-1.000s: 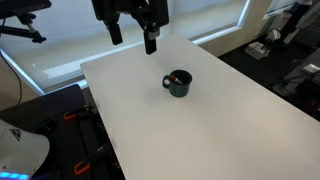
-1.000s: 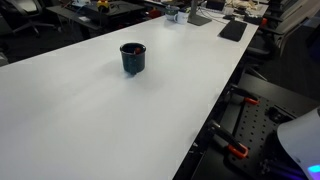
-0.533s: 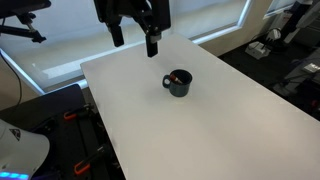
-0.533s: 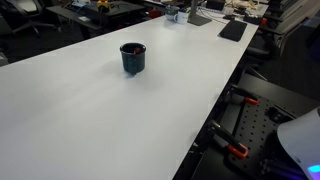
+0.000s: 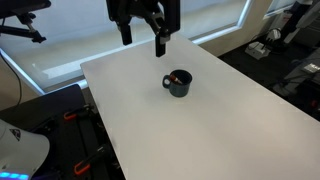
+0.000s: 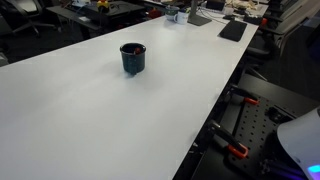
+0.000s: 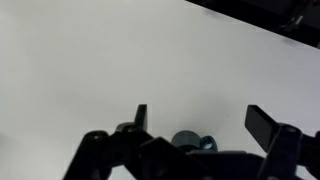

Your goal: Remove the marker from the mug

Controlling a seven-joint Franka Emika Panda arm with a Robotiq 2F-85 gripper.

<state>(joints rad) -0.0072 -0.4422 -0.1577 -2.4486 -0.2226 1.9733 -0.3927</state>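
Two dark fingers (image 5: 159, 44) of the pincer (image 5: 143, 40) hung spread wide, pinching nothing, above the far part of the white worktop (image 5: 210, 130) in an exterior view. Just right of them and nearer the camera, the mug (image 5: 179, 84) stood upright on the worktop, well apart from the pincer. The marker (image 5: 176, 76) sat inside the mug, its reddish end showing at the rim. In the wrist view the mug appeared low in the picture, between the spread fingertips. Further right, in an exterior view, a dark flat object (image 6: 232, 30) lay near the worktop's far corner.
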